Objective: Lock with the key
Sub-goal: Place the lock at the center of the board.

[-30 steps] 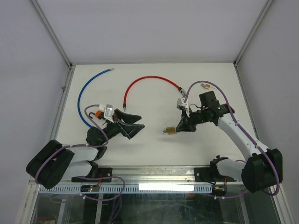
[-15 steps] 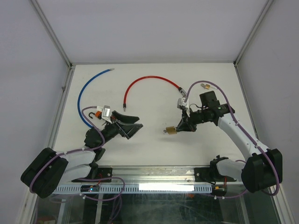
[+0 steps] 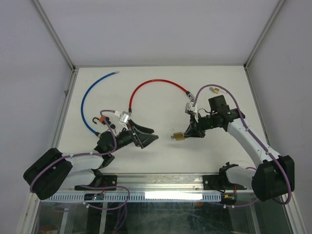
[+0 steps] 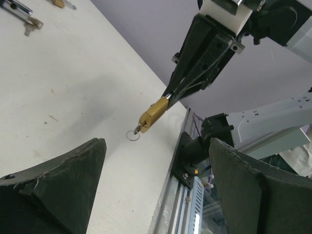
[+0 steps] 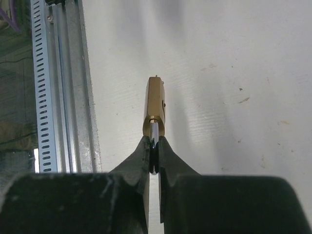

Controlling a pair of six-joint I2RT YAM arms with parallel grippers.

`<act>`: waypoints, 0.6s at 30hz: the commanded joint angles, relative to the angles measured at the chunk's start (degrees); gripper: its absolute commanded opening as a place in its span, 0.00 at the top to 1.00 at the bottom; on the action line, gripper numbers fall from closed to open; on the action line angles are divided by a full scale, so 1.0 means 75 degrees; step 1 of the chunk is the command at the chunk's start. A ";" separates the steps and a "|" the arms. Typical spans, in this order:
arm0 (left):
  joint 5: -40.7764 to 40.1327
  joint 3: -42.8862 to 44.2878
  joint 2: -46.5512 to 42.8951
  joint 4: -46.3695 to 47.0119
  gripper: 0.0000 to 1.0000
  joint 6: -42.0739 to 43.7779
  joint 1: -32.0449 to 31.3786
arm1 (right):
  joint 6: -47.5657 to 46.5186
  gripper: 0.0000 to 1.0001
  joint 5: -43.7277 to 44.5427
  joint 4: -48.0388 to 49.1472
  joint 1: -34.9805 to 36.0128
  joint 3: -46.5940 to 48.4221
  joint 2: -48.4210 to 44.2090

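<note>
My right gripper (image 3: 189,131) is shut on the steel shackle of a small brass padlock (image 3: 179,137) and holds it above the table; the padlock also shows in the right wrist view (image 5: 155,107), body pointing away from the fingers (image 5: 168,161). A key with a small ring (image 4: 132,135) sticks out of the padlock's (image 4: 153,113) far end. My left gripper (image 3: 147,139) is open and empty, its two dark fingers (image 4: 58,185) spread wide, pointing at the padlock from the left, still apart from it.
A red cable (image 3: 156,85) and a blue cable (image 3: 90,100) lie on the far part of the white table (image 3: 161,156). Another small padlock (image 3: 213,90) lies at the back right. The metal front rail (image 5: 58,83) runs close by the padlock.
My left gripper has swung right and turned toward the padlock, staying open. The right gripper and the padlock have held still.
</note>
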 commanded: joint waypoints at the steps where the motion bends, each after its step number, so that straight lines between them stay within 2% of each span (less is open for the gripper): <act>1: -0.0835 0.0743 0.0024 -0.1222 0.12 0.0922 -0.0811 | -0.0065 1.00 -0.0547 0.0215 -0.0053 0.0098 -0.0117; 4: -0.0542 0.0928 0.0325 -0.1089 0.17 0.1041 -0.0918 | -0.0074 1.00 -0.0533 0.0215 -0.0064 0.0095 -0.0105; 10: 0.0316 0.0938 0.1225 0.0184 0.23 0.0817 -0.0914 | -0.0076 1.00 -0.0538 0.0218 -0.0059 0.0093 -0.0105; 15: 0.0415 0.1004 0.1835 0.0727 0.25 0.0578 -0.0921 | -0.0077 1.00 -0.0556 0.0218 -0.0069 0.0080 -0.0139; 18: 0.0362 0.1121 0.1955 0.0519 0.28 0.0640 -0.0912 | -0.0089 1.00 -0.0552 0.0218 -0.0080 0.0063 -0.0126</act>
